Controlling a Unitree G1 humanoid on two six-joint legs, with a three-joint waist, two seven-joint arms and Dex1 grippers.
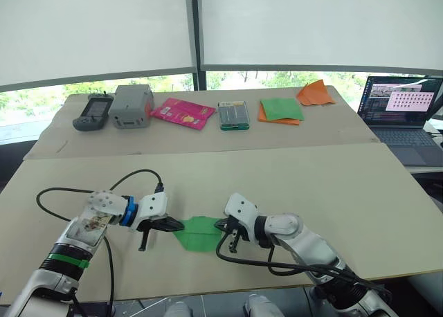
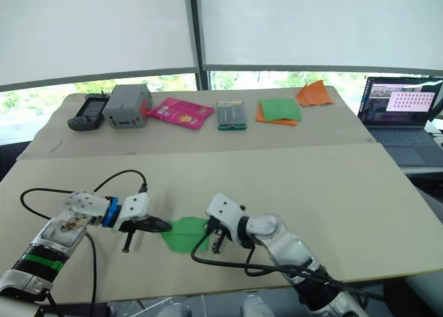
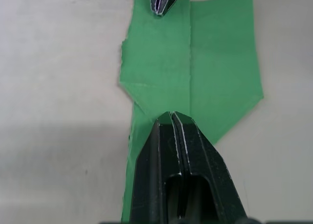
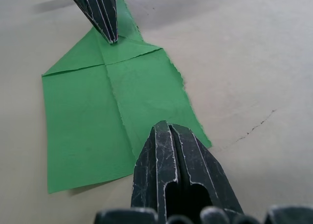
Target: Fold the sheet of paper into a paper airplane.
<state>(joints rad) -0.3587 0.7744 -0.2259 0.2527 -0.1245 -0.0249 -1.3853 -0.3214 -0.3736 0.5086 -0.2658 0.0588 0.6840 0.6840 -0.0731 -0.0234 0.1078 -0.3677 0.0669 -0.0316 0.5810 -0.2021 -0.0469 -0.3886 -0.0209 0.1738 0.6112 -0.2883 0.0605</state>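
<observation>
From the left eye view, the sheet of paper lies flat on the near table, between the left claw and the right claw, each at one end of it.

In the left wrist view, the left claw's fingers are pressed together, tip resting on the paper's centre crease, which runs straight ahead toward the other claw.

In the right wrist view, the right claw is likewise closed, seemingly pinning the edge rather than gripping it.

Two tools, one folded green sheet, one laptop.
</observation>
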